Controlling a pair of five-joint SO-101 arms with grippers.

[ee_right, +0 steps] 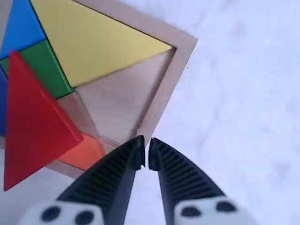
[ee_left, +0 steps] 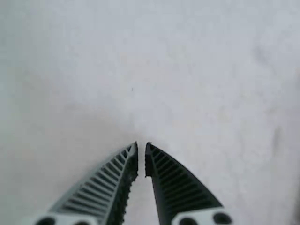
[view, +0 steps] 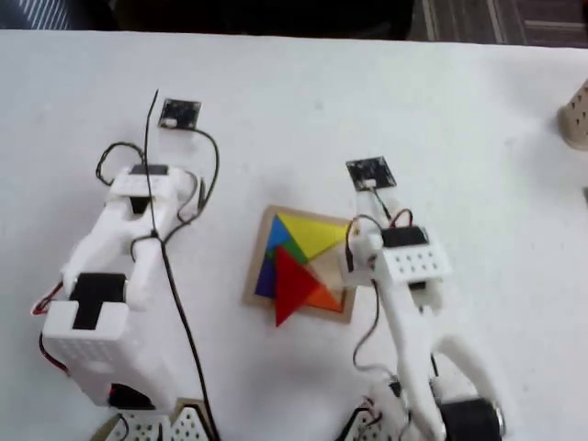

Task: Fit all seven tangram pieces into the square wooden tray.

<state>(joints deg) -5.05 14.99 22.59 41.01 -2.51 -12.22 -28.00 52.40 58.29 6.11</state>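
Nearly closed, both jaws empty, right jaws at tray [ee_right: 167,84] rim.

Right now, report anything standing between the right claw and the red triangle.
Nothing upright. Only the tray rim and the orange piece lie flat between the shut right claw and the red triangle.

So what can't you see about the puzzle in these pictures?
- Pieces under the red triangle: in the high view it lies across them, so counting to seven isn't possible.
- The rest of the tray: in the right wrist view the picture's edge cuts it off.
- The beige holed thing: in the high view the edge cuts it off, so what it is stays unclear.
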